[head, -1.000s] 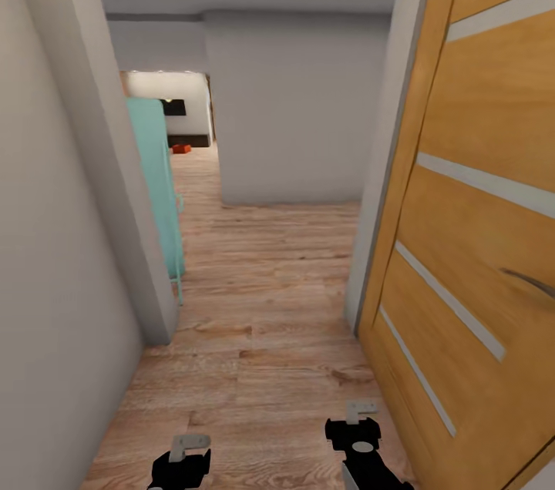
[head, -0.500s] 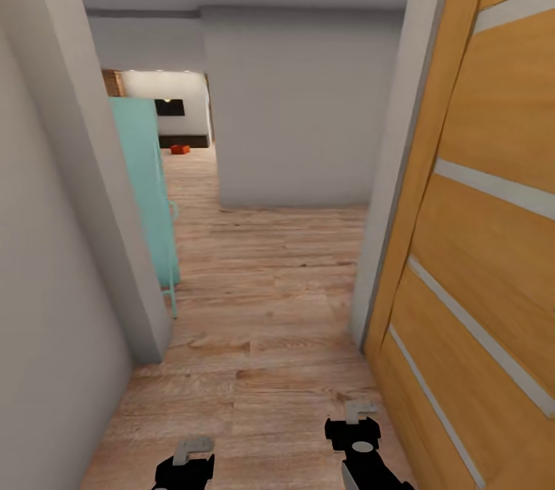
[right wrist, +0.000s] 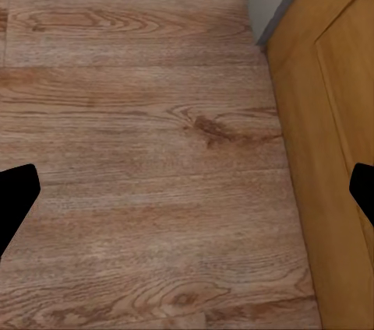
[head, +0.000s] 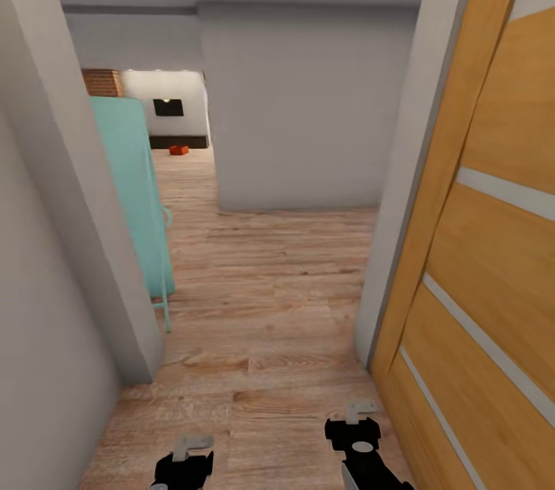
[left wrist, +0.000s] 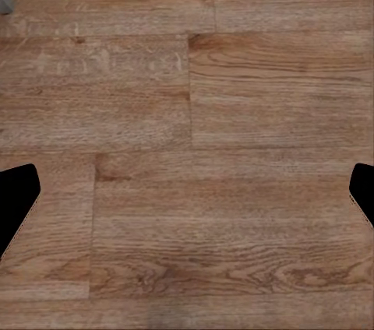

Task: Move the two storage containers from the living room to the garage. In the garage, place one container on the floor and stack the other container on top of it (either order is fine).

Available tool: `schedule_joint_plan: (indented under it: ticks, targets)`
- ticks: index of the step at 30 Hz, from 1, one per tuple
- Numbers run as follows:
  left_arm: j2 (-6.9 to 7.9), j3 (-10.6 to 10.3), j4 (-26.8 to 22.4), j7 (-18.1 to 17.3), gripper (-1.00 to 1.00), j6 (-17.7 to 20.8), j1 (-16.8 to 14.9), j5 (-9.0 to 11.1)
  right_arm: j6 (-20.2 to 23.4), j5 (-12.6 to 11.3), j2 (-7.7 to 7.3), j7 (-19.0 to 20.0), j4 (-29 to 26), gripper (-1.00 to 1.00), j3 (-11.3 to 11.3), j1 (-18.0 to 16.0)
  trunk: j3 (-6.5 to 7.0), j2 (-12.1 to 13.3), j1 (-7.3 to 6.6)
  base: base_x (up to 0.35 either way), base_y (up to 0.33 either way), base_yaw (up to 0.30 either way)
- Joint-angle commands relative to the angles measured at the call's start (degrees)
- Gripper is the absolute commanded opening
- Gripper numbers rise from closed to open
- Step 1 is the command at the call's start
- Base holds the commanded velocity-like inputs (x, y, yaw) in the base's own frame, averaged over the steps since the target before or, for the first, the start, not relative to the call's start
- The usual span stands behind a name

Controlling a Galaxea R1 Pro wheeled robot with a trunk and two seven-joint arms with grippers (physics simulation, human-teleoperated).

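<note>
Heading down hallway over plank floor [head: 270, 297] toward far container [head: 179, 149]. Left gripper [left wrist: 187, 198] and right gripper [right wrist: 187, 198] wide, empty, held low beside door [head: 493, 259].

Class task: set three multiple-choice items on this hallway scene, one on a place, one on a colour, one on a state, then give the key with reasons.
1. Where is the wooden door in the head view?
A on the right
B on the left
C far ahead

2. What colour is the small container far down the hall?
A blue
B orange-red
C white

3. How are the left gripper and right gripper?
A holding bins
B shut, empty
C open, empty

Key: A, the door fills the right edge; B, it shows orange-red on the plank floor; C, the fingertips sit wide apart over bare planks.
</note>
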Motion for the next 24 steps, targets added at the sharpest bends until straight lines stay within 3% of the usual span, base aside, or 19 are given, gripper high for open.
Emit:
schedule_joint_plan:
  ticks: [1,14,24]
  targets:
    - [0.05,-0.53,-0.20,0.37,1.00,-0.34,-0.05,0.54,0.57,0.37,-0.03,-0.37,-0.09,1.00,0.27,-0.02,-0.06,-0.03,0.03,0.202,0.000,0.000]
    - [0.06,-0.55,-0.92,0.54,1.00,-0.52,-0.06,0.53,0.57,0.33,-0.06,-0.37,-0.09,1.00,0.35,-0.02,-0.06,-0.03,0.03,0.050,0.000,0.000]
    - [-0.04,-0.46,-0.59,0.48,1.00,-0.25,-0.06,0.52,0.57,0.37,-0.08,-0.37,-0.09,1.00,0.32,-0.02,-0.06,-0.03,0.03,0.271,0.000,0.000]
